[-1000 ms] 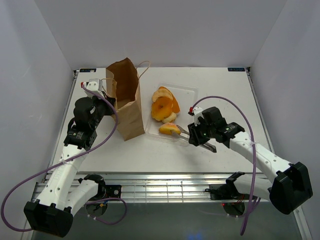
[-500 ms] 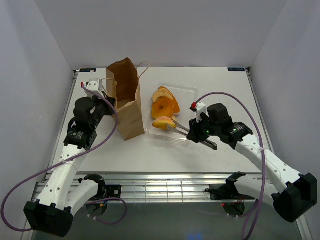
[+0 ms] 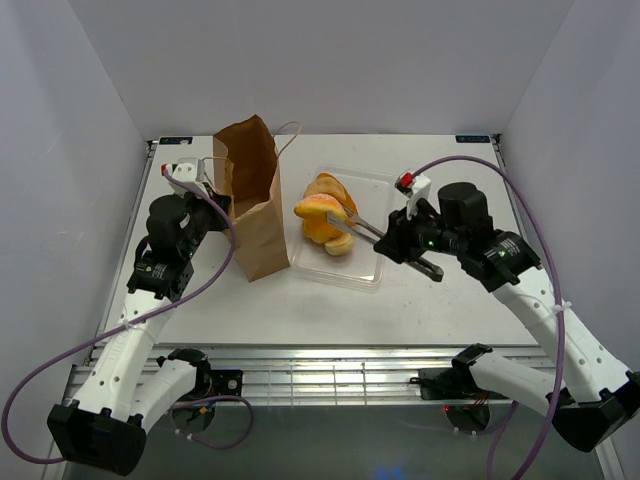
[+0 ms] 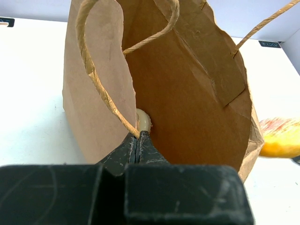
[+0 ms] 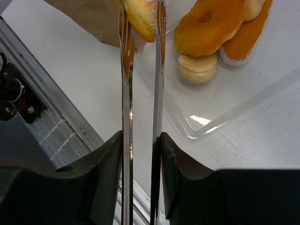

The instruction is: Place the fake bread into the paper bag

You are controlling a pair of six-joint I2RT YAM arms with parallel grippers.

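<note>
The brown paper bag (image 3: 252, 195) stands open at the table's left; its inside shows in the left wrist view (image 4: 187, 98). My left gripper (image 4: 138, 140) is shut on the bag's near rim, by a string handle (image 4: 98, 79). My right gripper (image 5: 140, 140) is shut on thin metal tongs (image 5: 126, 93). The tongs pinch a golden sugared bun (image 5: 139, 16), held in the air (image 3: 318, 208) just right of the bag's mouth. More fake bread lies in the clear tray (image 3: 375, 185): a ring doughnut (image 5: 208, 26), a pale roll (image 5: 197, 68) and an orange pastry (image 5: 243, 35).
The tray's near edge (image 5: 234, 112) lies below the tongs. The table's metal front rail (image 3: 330, 370) runs along the near edge. A white wall stands close behind the bag.
My right arm has lifted the bun out of the tray, almost straight up. The left arm and the bag have not moved.
</note>
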